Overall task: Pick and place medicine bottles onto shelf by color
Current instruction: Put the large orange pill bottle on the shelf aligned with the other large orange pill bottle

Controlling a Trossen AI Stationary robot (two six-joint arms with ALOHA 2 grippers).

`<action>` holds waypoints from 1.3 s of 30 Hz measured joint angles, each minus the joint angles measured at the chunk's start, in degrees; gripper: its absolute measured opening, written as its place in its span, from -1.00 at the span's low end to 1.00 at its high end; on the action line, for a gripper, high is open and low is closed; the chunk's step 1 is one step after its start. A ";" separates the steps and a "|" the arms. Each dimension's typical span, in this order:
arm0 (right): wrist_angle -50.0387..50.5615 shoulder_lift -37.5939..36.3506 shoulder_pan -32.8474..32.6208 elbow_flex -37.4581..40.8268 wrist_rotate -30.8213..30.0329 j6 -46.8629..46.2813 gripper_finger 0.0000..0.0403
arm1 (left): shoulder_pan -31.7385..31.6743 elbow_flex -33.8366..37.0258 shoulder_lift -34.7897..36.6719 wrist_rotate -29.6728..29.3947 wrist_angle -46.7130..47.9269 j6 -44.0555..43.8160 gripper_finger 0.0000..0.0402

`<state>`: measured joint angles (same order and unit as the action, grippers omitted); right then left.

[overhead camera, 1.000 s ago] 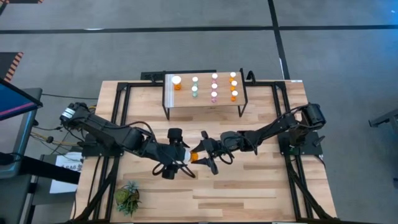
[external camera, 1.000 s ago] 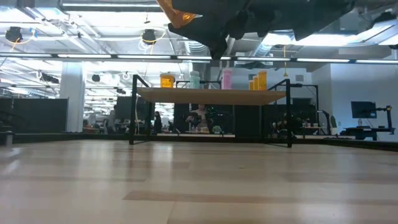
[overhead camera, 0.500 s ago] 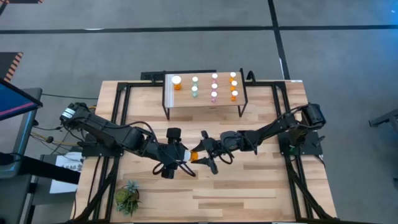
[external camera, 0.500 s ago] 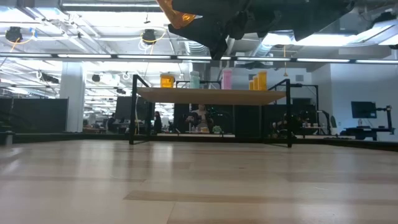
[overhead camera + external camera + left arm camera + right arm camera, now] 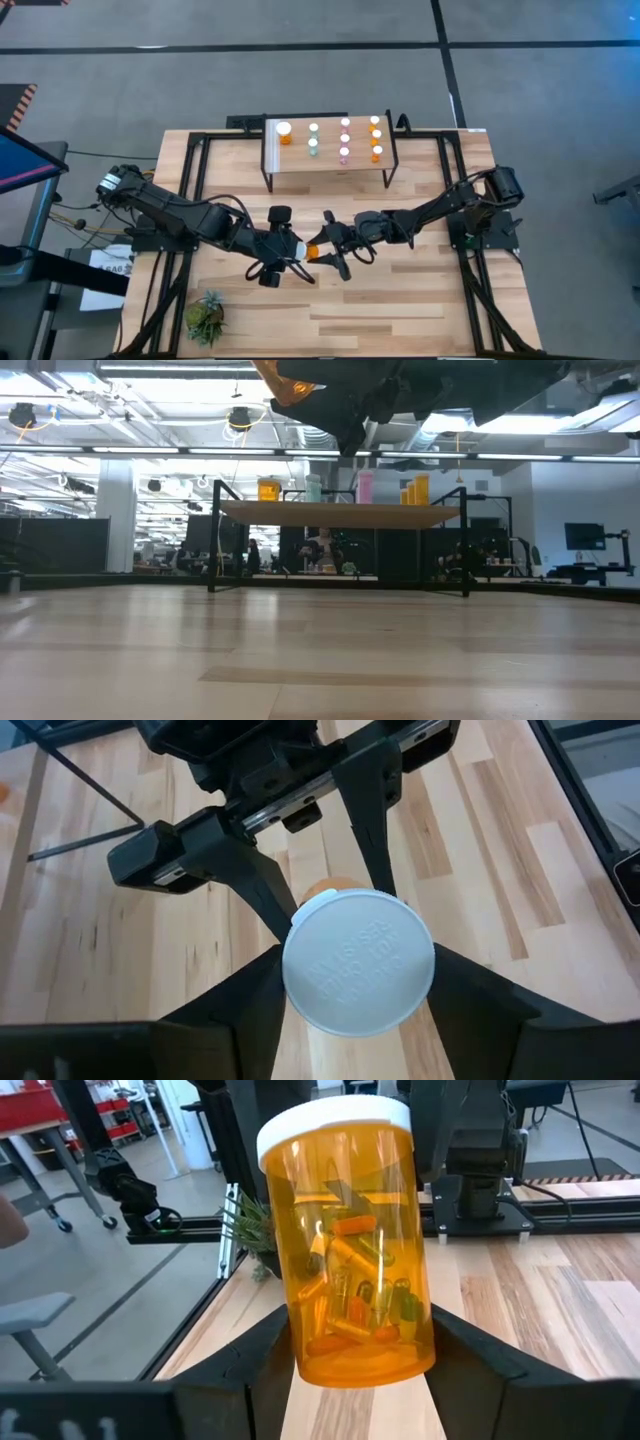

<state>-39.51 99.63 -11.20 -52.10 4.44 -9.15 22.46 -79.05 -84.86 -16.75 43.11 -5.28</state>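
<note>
The left tool is clenching on the white cap end of a wide translucent orange pill bottle, its two dark fingers pressing either side of the cap. The right tool is grasping the same bottle by its body, one finger on each side. The bottle is tilted between the two tools, above the middle of the light-wood worktop and clear of its surface, with capsules showing inside.

The left arm is stretching in from 9 o'clock and the right arm from 3 o'clock, so the tools are meeting nose to nose at the centre.

At 12 o'clock the small light-wood shelf on black legs is carrying another wide orange bottle, two teal-green bottles, pink bottles and narrow orange bottles, each colour in its own row. A small green spiky plant is sitting near 7 o'clock. Beyond the worktop, a large room with strip lights is showing.
</note>
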 joint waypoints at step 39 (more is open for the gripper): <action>20.00 -8.41 0.83 -0.02 -0.23 -3.01 0.52 | -28.34 -7.76 4.89 5.73 19.80 0.85 -0.01</action>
<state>-19.50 91.23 -10.37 -52.11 4.21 -12.16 -5.88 -86.81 -79.97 -11.02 62.91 -4.43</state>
